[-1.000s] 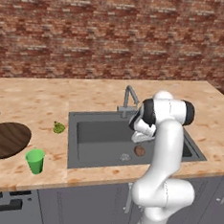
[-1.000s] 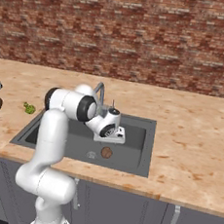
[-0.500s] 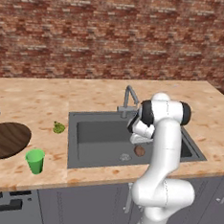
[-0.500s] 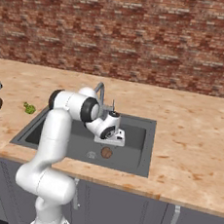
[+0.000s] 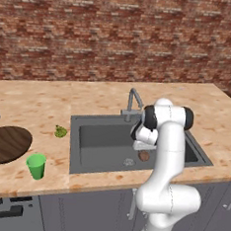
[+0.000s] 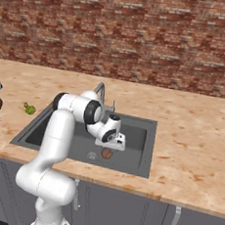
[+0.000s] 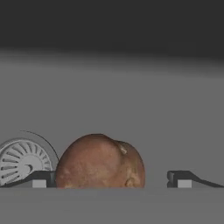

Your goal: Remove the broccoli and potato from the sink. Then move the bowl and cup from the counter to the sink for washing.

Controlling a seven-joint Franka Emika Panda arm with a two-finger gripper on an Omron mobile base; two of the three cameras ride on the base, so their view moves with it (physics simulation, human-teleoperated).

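Now potato (image 7: 99,161) between wide jaws, roundish, long axis unclear

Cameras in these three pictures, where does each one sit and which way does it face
Left base view: behind-left, looking down at the sink; the arm rises lower right, tool over the potato.
Right base view: behind-right, same sink; the arm rises lower left.
Hand view: on the hand, facing the sink floor; finger tips straddle the potato, drain beside it.
Shared: both base views show potato and broccoli.
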